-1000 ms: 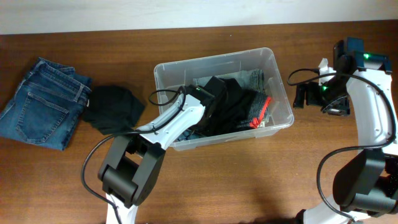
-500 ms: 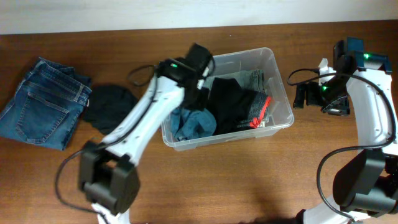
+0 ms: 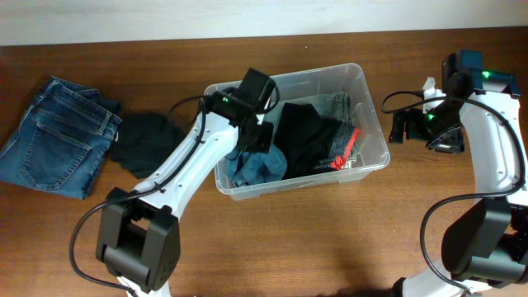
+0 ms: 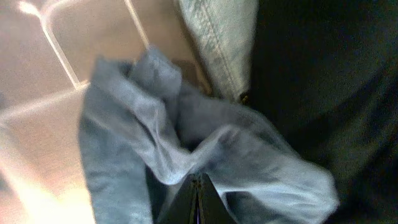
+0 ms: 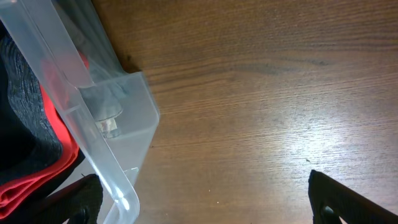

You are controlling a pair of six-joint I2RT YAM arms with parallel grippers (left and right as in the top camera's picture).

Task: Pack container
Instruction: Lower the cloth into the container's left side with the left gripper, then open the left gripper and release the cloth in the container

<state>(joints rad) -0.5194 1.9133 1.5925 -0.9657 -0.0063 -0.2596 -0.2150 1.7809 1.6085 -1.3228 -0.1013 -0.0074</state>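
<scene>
- My left claw (image 4: 196,198) is closed tight, its tips just above a crumpled blue cloth (image 4: 124,143) inside the container (image 3: 322,73). I cannot tell whether a fold is actually pinched between them.
- My right claw (image 5: 205,208) is spread as wide as it goes and holds nothing. It hangs just outside the container's right end, near one corner.
- The container sits mid-table, slightly skewed. It already holds the blue cloth on the left, a black garment (image 3: 309,136) in the middle, pale denim (image 3: 334,103) at the back and something red (image 3: 351,144) on the right.
- I judge the step to be settling the blue cloth down into the left end.
- To do that well, I would press straight down on the cloth's bulk rather than its edge. I would keep clear of the near wall so the container does not slide.
- The pile is soft and will likely spring back, so slow pressure suits it better than a jab.
- Folded jeans (image 3: 54,136) and a black cloth (image 3: 148,144) wait on the left of the table (image 3: 330,239), which is dark wood and looks smooth.
- A pale wall (image 3: 247,16) runs along the far edge; little else of the room shows.
</scene>
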